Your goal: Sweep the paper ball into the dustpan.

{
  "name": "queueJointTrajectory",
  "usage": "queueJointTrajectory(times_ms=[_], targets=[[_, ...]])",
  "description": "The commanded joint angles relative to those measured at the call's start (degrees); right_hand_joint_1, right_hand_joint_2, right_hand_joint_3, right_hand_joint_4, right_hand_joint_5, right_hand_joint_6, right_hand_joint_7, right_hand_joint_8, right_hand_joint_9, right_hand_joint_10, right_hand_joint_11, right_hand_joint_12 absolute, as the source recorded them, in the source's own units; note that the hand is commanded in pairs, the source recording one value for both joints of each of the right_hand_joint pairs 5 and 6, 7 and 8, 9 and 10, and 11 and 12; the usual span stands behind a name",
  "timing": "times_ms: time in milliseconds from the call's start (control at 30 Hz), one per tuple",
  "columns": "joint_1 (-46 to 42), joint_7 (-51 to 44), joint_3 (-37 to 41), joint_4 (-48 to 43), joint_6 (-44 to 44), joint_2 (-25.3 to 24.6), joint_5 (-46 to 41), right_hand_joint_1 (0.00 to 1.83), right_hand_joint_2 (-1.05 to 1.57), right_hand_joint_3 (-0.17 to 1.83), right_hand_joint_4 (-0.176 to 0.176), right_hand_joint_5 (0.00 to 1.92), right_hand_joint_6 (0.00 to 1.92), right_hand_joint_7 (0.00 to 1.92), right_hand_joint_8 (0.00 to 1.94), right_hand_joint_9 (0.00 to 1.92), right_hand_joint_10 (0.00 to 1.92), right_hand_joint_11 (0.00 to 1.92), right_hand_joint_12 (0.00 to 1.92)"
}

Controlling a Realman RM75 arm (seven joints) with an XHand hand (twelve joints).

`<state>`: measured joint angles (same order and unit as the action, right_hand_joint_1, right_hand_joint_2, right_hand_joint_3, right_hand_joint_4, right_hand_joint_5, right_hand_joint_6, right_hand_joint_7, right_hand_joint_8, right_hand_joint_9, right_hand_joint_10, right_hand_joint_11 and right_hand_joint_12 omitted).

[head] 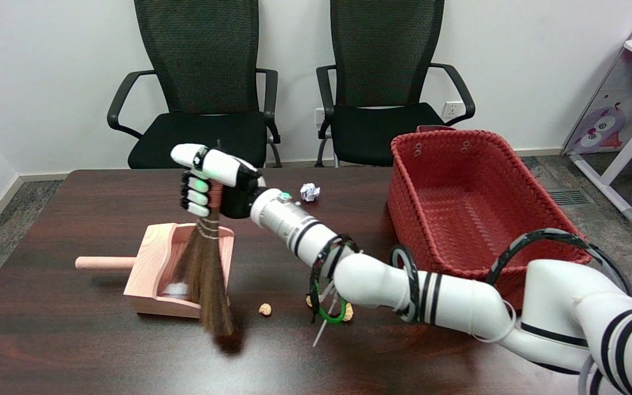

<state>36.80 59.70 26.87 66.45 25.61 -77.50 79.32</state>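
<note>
My right hand [212,184] grips the handle of a small straw broom [206,274], held nearly upright above the wooden dustpan [154,258]. The brown bristles hang down across the dustpan's right side, their tips blurred near the table at the pan's front right corner. A pale, blurred paper ball [176,289] lies inside the dustpan by the bristles. A second crumpled white paper ball [309,192] sits on the table farther back, right of the hand. The dustpan's round handle points left.
A large red woven basket [475,164] stands at the right of the dark wooden table [74,340]. Small tan scraps [264,309] lie near my forearm. Two black office chairs [206,82] stand behind the table's far edge.
</note>
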Motion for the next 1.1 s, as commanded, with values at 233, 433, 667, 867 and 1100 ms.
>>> queueJointTrajectory(times_ms=[233, 433, 667, 867, 1100], targets=[[6.6, 15.8, 5.7, -3.9, -12.5, -4.8, -4.4, 0.97, 1.51, 0.89, 0.009, 1.92, 1.92, 1.92, 1.92, 1.92, 1.92, 1.92, 1.92], [6.1, 15.7, 5.7, 0.6, -10.1, -1.5, -1.5, 0.98, 1.49, 0.91, 0.006, 1.92, 1.92, 1.92, 1.92, 1.92, 1.92, 1.92, 1.92], [3.9, 12.7, 5.1, 5.8, -0.6, 5.3, 13.5, 0.95, 1.53, 1.00, 0.000, 1.92, 1.92, 1.92, 1.92, 1.92, 1.92, 1.92, 1.92], [2.5, 12.7, 5.4, 8.6, 1.8, 8.6, 15.3, 0.95, 1.57, 1.13, 0.011, 1.92, 1.92, 1.92, 1.92, 1.92, 1.92, 1.92, 1.92], [6.4, 12.7, 6.1, 5.9, -3.1, 11.2, 16.2, 1.00, 1.57, 0.97, 0.018, 1.92, 1.92, 1.92, 1.92, 1.92, 1.92, 1.92, 1.92]])
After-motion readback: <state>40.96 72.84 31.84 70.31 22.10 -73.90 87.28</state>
